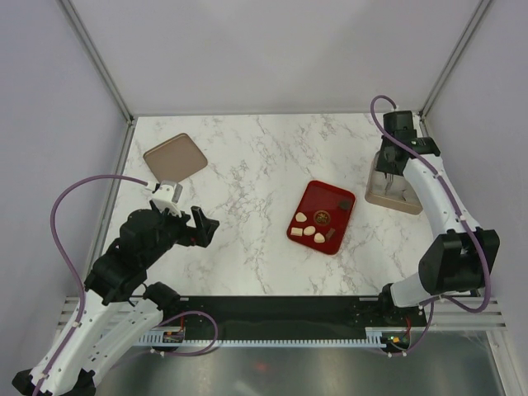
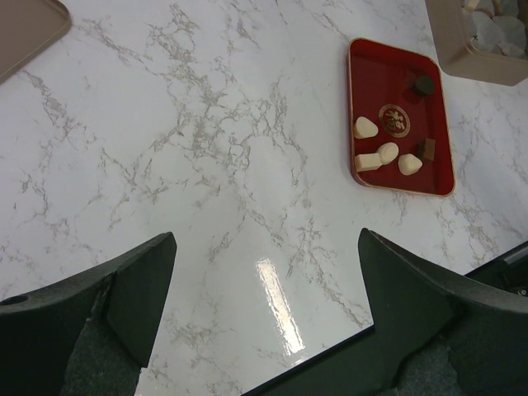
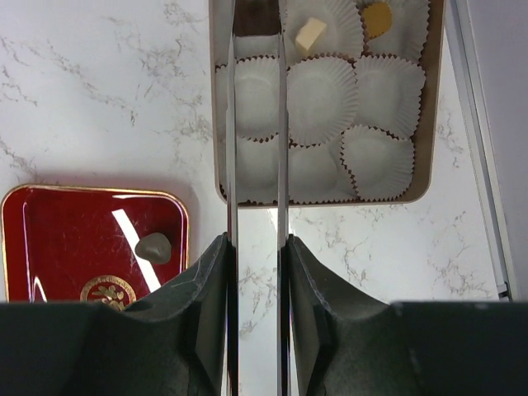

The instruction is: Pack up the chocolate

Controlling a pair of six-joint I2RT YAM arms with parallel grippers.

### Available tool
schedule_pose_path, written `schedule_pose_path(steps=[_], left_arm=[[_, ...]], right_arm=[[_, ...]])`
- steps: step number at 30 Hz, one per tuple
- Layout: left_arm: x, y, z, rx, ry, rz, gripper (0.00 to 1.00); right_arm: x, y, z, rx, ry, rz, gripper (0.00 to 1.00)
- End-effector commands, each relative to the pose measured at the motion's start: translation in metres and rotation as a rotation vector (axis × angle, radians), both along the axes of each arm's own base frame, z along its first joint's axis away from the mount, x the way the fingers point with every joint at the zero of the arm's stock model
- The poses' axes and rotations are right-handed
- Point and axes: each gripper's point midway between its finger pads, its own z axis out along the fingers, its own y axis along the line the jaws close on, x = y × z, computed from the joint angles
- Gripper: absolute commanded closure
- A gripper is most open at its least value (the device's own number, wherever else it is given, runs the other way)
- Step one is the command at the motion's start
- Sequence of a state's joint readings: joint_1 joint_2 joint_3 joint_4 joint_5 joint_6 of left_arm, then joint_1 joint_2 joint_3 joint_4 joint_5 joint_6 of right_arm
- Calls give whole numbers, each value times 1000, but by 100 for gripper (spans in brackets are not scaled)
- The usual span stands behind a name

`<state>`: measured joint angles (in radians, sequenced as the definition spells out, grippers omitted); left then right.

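Observation:
The red tray (image 1: 307,200) lies right of the table's centre. It holds four cream chocolates (image 1: 308,232) and two dark ones (image 1: 343,204). The left wrist view shows them too (image 2: 387,152), on the tray (image 2: 400,186). The tan box (image 1: 378,198) of white paper cups (image 3: 322,99) stands at the right. It holds a cream chocolate (image 3: 311,33) and a golden round one (image 3: 377,16). My right gripper (image 3: 256,25) reaches over the box's far corner cup, its long metal blades closed on a dark chocolate (image 3: 256,15). My left gripper (image 2: 268,272) is open and empty above bare table.
The box's tan lid (image 1: 175,157) lies at the far left, also visible in the left wrist view (image 2: 25,29). Cage posts and walls ring the marble table (image 1: 247,190). The right wrist view shows the red tray's corner (image 3: 49,231) with one dark chocolate (image 3: 153,247).

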<state>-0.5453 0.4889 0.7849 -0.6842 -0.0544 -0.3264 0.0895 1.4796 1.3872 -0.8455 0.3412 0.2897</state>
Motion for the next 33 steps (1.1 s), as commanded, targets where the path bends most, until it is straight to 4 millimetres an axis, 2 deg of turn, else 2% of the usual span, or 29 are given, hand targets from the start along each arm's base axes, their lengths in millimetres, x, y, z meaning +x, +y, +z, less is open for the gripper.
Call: schedule_pose_path(steps=[1,2,4,7,8,22,33], left_arm=[[2,0,3,-26,-3,23,0],[2,0,4,-26,-6,21,0],[2,0,5,-30,-11,23,0],[1,0,6,-31,-12,22,0],[1,0,5,-29,-10,20,0],[1,0,6,-30,-12,20,0],[1,1,6,-31,-14,24,0]], right_arm=[[19,-11,-4,27,-47,-63,70],[19,-18,-10,31,-34,-82,70],[23,-20,-14,60,-41,-86,70],[27,-13,-21,100,-44,-62,70],[27,-20,-24,110,-40,-81,69],[35,-15,-49,137,-9,-62,65],[38,-19,-45,115,-21,-65,55]])
